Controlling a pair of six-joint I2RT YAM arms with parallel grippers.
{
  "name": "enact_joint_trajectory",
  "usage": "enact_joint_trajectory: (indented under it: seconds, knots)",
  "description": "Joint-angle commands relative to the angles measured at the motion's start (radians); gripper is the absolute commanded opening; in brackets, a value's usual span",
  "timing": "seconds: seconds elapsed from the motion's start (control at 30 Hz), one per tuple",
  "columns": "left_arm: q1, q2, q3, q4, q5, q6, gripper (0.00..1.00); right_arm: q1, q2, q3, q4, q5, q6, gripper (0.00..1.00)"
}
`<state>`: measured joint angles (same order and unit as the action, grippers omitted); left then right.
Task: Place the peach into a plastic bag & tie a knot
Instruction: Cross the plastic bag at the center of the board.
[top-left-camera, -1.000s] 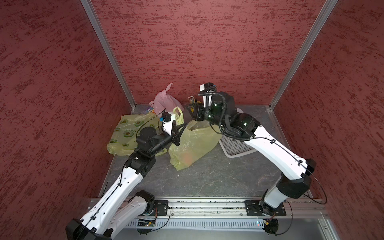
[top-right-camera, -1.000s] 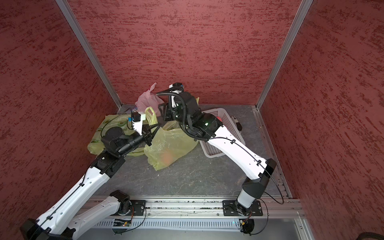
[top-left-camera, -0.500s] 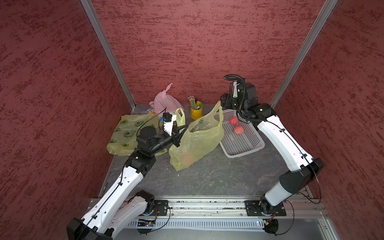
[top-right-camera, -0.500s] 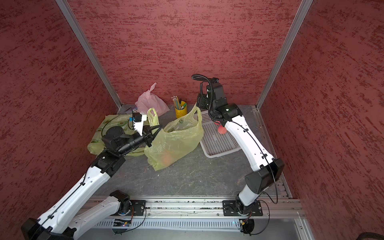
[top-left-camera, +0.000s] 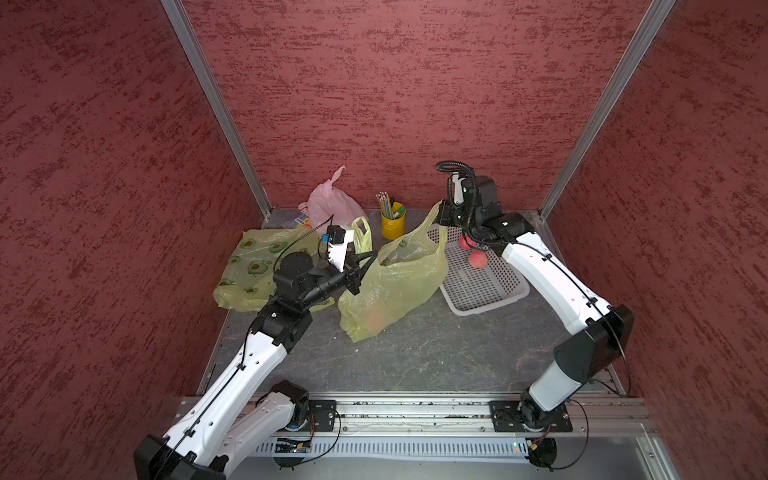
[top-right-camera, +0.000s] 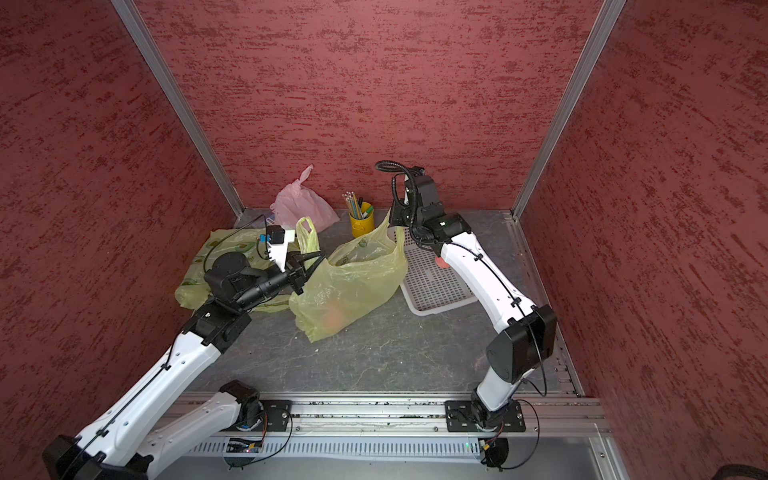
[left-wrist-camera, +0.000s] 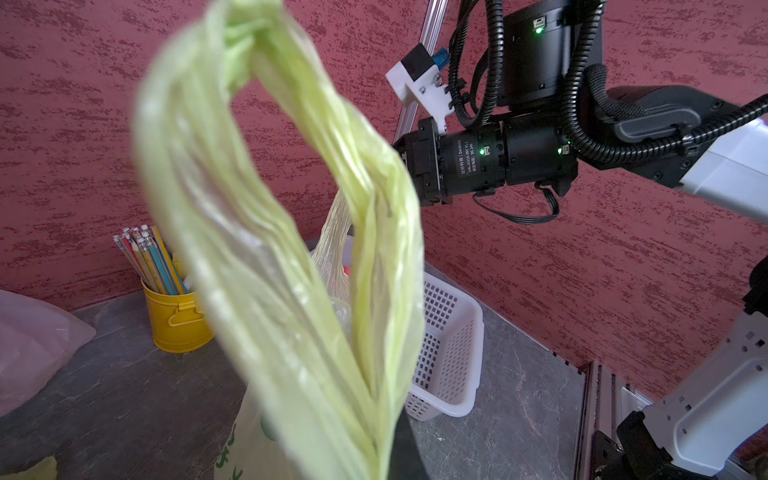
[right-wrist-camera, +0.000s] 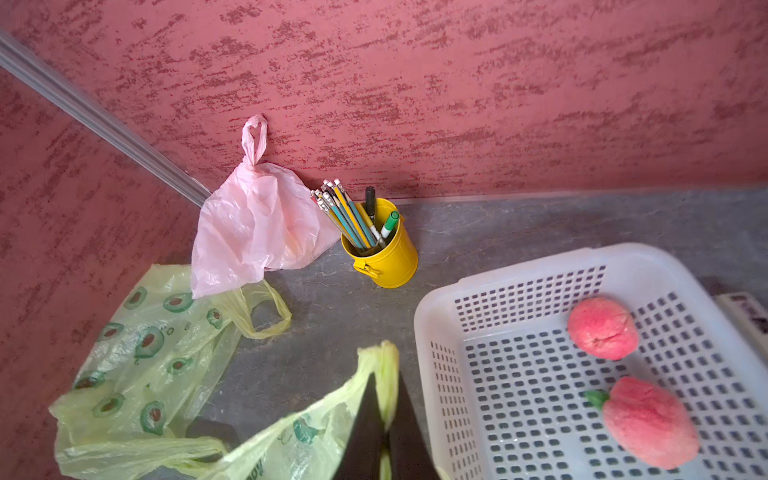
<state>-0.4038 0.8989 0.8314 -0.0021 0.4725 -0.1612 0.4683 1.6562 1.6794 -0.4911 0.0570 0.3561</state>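
A yellow-green plastic bag (top-left-camera: 399, 274) stands on the grey counter (top-left-camera: 424, 357), stretched open between two robot arms. The left end effector (top-left-camera: 368, 261) is clamped on one handle. The right end effector (right-wrist-camera: 386, 399) is pinched tight on the other handle and holds it at about the same height. A peach (top-left-camera: 376, 320) lies at the bottom of the bag (an orange blur through the plastic). Two more peaches (right-wrist-camera: 602, 328) sit in the white basket (right-wrist-camera: 519, 266) just beside the bag.
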Motion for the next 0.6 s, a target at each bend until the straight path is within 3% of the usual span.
enact_joint_trajectory:
  seconds: [0.0,0.13,0.23,0.43,0.57]
  knots:
    - [0.023,0.022,0.026,-0.042,0.052,-0.025,0.00,-0.002,-0.106,-0.110,0.270,-0.034,-0.114,0.00]
    - [0.075,0.080,0.057,-0.072,0.158,-0.076,0.00,-0.001,-0.265,-0.310,0.581,-0.259,-0.197,0.00]
    - [0.105,0.121,0.071,-0.078,0.235,-0.108,0.00,-0.001,-0.337,-0.401,0.734,-0.408,-0.175,0.00]
    - [0.125,0.162,0.102,-0.093,0.274,-0.120,0.00,0.004,-0.299,-0.365,0.853,-0.837,0.001,0.00]
    - [0.173,0.175,0.128,-0.091,0.293,-0.151,0.00,0.030,-0.277,-0.331,0.829,-0.984,0.039,0.00]
